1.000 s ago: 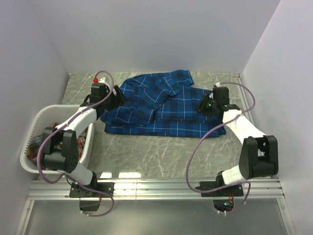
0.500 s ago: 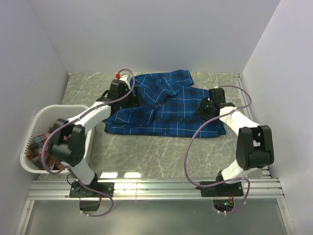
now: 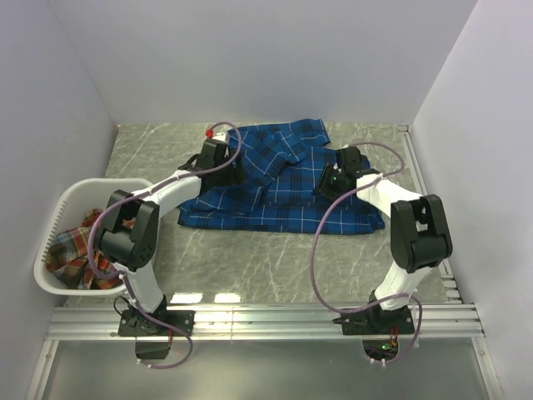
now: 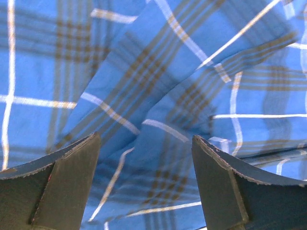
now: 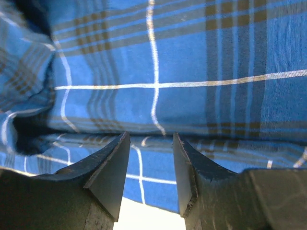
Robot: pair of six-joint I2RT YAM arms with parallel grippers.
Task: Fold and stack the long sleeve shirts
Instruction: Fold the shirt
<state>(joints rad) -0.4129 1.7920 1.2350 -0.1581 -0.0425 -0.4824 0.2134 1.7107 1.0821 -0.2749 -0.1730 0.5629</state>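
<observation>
The blue shirt (image 3: 283, 179) lies rumpled and half folded on the table (image 3: 250, 250), to the right of the basket (image 3: 60, 207), with loose layers overlapping. It looks light, soft and floppy, so it will likely sag out of shape unless both arms pinch it at an edge or fold, through all layers. The left gripper (image 4: 144, 143) hovers over the shirt's end nearer the basket, jaws wide apart and empty, a raised crease just beyond them. The right gripper (image 5: 151, 139) is at the end farther from the basket, jaws apart more narrowly, empty, a folded edge just ahead. The red shirt (image 3: 73, 250) lies bunched inside the basket.
</observation>
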